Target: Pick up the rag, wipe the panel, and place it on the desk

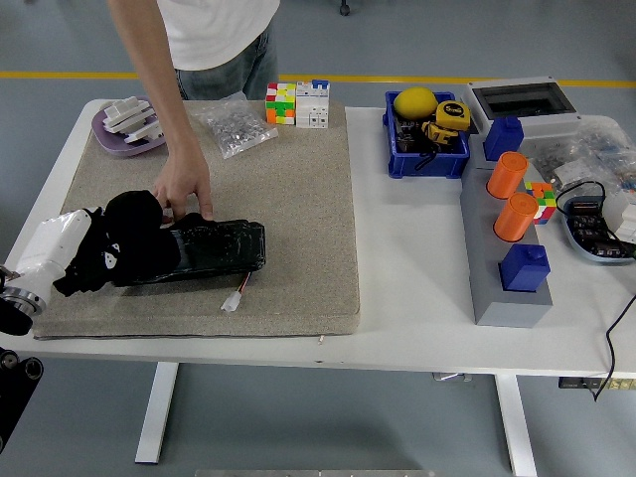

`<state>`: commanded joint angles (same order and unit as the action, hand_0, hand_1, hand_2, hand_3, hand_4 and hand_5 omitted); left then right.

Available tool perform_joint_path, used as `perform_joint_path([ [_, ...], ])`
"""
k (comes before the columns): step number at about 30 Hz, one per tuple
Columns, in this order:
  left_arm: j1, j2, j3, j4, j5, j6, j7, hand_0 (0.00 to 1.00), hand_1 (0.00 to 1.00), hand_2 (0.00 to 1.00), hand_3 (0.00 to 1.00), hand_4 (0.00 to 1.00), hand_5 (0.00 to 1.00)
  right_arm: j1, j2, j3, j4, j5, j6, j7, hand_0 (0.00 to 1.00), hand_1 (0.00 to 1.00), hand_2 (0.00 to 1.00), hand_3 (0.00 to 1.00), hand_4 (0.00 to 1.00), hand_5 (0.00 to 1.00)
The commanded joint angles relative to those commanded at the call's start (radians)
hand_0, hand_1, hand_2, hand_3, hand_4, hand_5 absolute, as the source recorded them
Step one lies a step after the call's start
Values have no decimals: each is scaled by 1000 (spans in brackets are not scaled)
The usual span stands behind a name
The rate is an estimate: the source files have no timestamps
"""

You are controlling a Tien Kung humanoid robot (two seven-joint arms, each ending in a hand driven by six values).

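Observation:
A black glossy panel lies on the beige mat, with a small white connector on a wire at its front edge. My left hand, with a white shell and black fingers, is shut on a bunched black rag pressed over the panel's left end. A person's hand reaches down from the far side, fingertips resting on the panel's far edge beside the rag. My right hand is out of the picture.
A purple tray with white parts and a clear bag lie at the mat's back. Puzzle cubes, a blue bin and a grey block with orange cylinders stand to the right.

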<state>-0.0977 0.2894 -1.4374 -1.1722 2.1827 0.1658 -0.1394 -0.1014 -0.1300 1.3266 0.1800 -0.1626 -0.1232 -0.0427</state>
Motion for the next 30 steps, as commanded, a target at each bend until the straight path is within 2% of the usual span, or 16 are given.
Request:
perform_joint_path([
  [6,-4,0,16,-3,0,11,11,281,210,554,424,32,2,0,1,0,0,0,1,0,526,605,653,581,998,479],
  [12,-13,-4,74,-28,-4,16,5,283,210,553,425,35,2,0,1,-3,0,3,2,1,526,605,654,581,998,480],
  [21,-49,-2,184,-68,-6,7,17,282,210,551,424,36,2,2,-1,-5,0,4,1,0,528,605,653,583,998,480],
  [30,-83,-13,295,-88,-24,2,22,283,210,551,424,37,2,4,-2,-4,0,0,4,1,530,605,653,582,998,481],
])
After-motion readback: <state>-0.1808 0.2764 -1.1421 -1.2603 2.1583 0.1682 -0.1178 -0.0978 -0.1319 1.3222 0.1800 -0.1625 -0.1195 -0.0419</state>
